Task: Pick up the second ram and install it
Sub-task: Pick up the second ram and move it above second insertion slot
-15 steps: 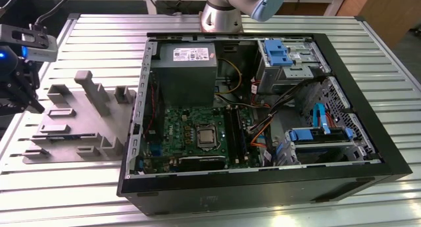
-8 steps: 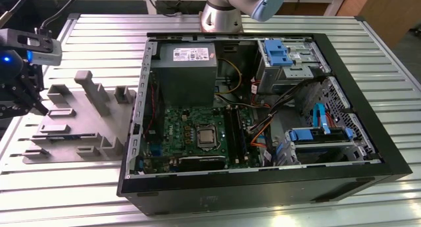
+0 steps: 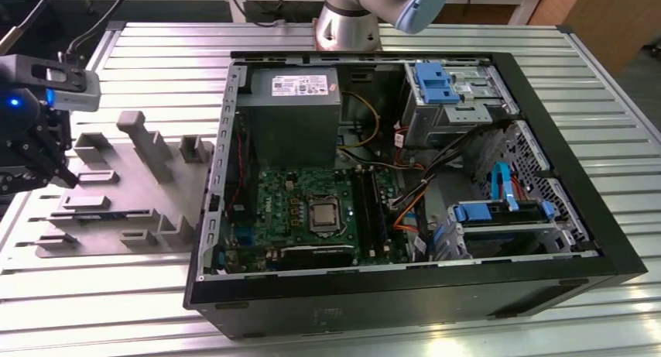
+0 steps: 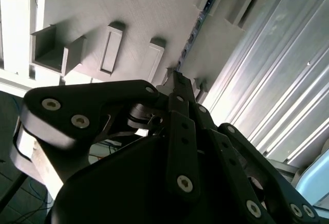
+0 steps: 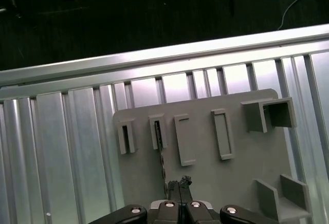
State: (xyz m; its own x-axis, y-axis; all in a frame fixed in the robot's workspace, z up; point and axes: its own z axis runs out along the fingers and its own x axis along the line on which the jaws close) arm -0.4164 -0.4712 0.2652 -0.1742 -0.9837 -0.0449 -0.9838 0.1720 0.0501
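The ram [image 5: 159,135] shows itself to me edge-on – a long, thin, dark strip with a blue-green tinge and small bumps of chips along its side. It stands on its long edge in a narrow slot of the grey holder [image 5: 231,183], which lies flat on the ribbed metal worktop [image 5: 67,147]. In the second wrist view the ram [image 4: 198,26] runs straight away from me across the holder [image 4: 128,3].

My jaws are pressed together, the fingertips [image 5: 175,185] meeting with no gap that I can make out. They hang over the holder at the near end of the ram – just beside its line, not around it. In the second wrist view the fingertips [image 4: 180,88] point along the strip. In the exterior view I hover above the holder [image 3: 135,179], well apart from the open case [image 3: 413,295] on that view's right.
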